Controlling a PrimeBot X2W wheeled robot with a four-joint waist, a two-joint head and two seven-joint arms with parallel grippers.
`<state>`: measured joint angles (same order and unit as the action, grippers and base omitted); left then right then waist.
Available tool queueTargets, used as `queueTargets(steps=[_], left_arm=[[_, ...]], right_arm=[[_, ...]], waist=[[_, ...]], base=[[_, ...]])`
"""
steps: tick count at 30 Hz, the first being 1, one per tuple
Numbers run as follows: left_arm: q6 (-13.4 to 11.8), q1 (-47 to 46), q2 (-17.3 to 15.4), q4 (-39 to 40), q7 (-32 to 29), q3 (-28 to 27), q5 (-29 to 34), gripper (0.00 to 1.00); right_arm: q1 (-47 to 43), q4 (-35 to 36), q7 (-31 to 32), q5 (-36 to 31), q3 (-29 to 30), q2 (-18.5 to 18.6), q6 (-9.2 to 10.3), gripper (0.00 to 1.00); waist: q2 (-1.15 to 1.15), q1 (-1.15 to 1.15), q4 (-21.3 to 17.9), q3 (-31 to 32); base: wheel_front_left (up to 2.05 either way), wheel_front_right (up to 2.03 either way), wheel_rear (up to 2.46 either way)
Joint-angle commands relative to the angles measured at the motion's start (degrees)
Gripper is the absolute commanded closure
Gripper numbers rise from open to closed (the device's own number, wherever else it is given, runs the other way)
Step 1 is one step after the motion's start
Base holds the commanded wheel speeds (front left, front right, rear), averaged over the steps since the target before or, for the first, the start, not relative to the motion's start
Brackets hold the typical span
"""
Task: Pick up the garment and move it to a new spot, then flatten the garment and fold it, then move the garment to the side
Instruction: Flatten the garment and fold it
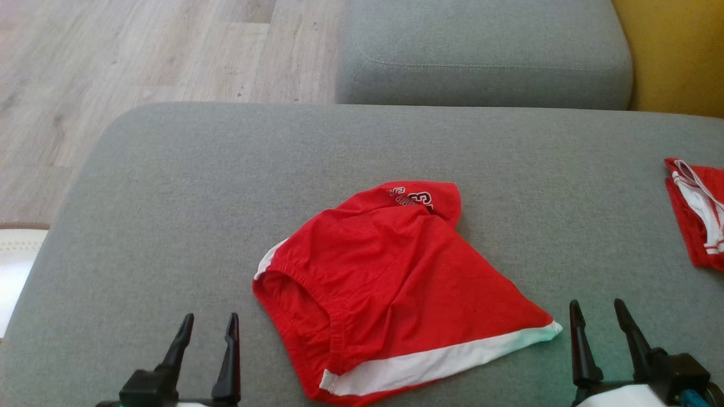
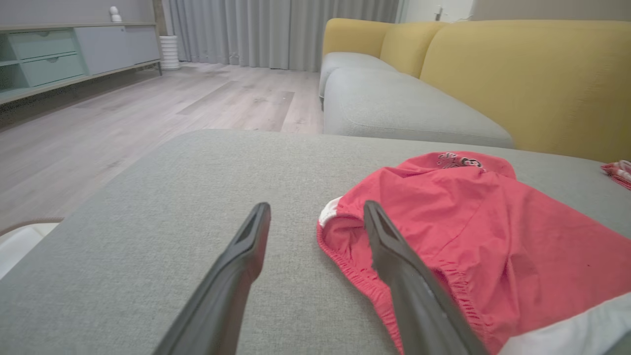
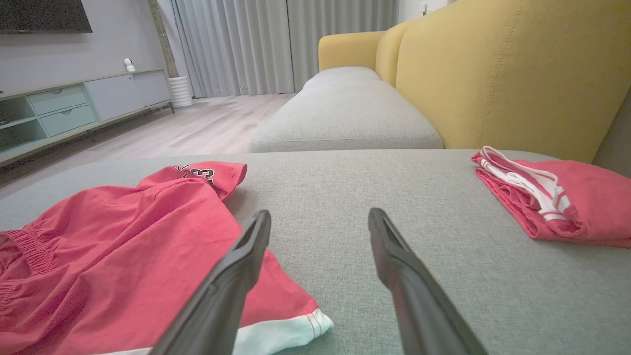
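The garment (image 1: 396, 282) lies crumpled in the middle of the grey cushion (image 1: 169, 198). It is red, with a gathered elastic edge on its left, a white band along its near edge and black white-outlined lettering on a flap at the far side. My left gripper (image 1: 210, 316) stands open at the lower left, just left of the garment's elastic edge (image 2: 355, 276), with nothing between its fingers. My right gripper (image 1: 597, 303) stands open at the lower right, just beyond the garment's white-banded corner (image 3: 276, 335), also empty.
A second red garment (image 1: 698, 220) with white-and-red striped trim lies folded at the cushion's right edge. Behind is another grey seat cushion (image 1: 481, 56) with a yellow backrest (image 1: 679, 51). Wood floor (image 1: 141, 51) lies beyond the cushion's left and far edges.
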<state>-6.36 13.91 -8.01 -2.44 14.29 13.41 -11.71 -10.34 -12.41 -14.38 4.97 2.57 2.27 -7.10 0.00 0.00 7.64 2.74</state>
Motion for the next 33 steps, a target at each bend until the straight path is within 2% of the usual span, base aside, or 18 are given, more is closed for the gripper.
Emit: queueTargets(steps=[1, 10, 14, 17, 19, 23, 26, 33], left_arm=[[0.9, -2.2, 0.8, 1.3, 0.7, -3.1, 1.1, 0.0], [5.0, -2.3, 3.9, 0.6, 0.7, -6.8, 4.6, 0.0], [5.6, -2.2, 4.6, 2.0, 0.7, -6.5, 5.0, 0.0], [7.5, -0.7, 4.8, -1.4, 0.6, -3.8, 4.3, 0.0], [8.6, -0.4, 4.7, -3.5, -2.2, -2.1, 4.1, 0.0], [10.8, -1.4, 4.1, -4.1, -9.1, 0.7, 3.3, 0.0], [11.7, -2.3, 3.3, -4.5, -12.9, 2.1, 2.9, 0.0], [12.6, -3.2, 2.5, -4.8, -16.5, 4.0, 1.4, 0.0]], right_arm=[[0.8, 1.3, -0.6, 0.2, -1.5, 0.6, -0.39, 0.0], [1.5, 0.6, -0.6, 0.2, -1.9, 0.6, -0.39, 0.0], [1.6, 1.0, -0.6, -0.2, -1.8, 0.6, -0.39, 0.0], [2.1, -0.7, -0.3, -1.7, -2.9, 0.6, -0.39, 0.0], [3.6, -2.3, 1.7, -3.7, -3.6, 0.6, -0.39, 0.0], [7.5, -6.4, 9.8, -6.8, -5.1, 1.4, -0.39, 0.0], [10.4, -9.3, 14.4, -8.0, -6.6, 2.1, -0.39, 0.0], [13.1, -13.7, 20.2, -9.2, -7.1, 2.8, -0.39, 0.0]], waist=[[0.0, 0.0, -0.2, 0.0], [0.0, 0.0, -1.3, -0.1], [0.0, 0.0, -1.4, 0.1], [0.0, 0.0, -1.7, 0.2], [0.0, 0.0, -1.9, 0.0], [0.0, 0.0, -1.9, -0.7], [0.0, 0.0, -1.7, -1.1], [0.0, 0.0, -1.1, -1.5]], base=[[0.0, 0.0, 0.0], [0.0, 0.0, 0.0], [0.0, 0.0, 0.0], [0.0, 0.0, 0.0], [0.0, 0.0, 0.0], [0.0, 0.0, 0.0], [0.0, 0.0, 0.0], [0.0, 0.0, 0.0]])
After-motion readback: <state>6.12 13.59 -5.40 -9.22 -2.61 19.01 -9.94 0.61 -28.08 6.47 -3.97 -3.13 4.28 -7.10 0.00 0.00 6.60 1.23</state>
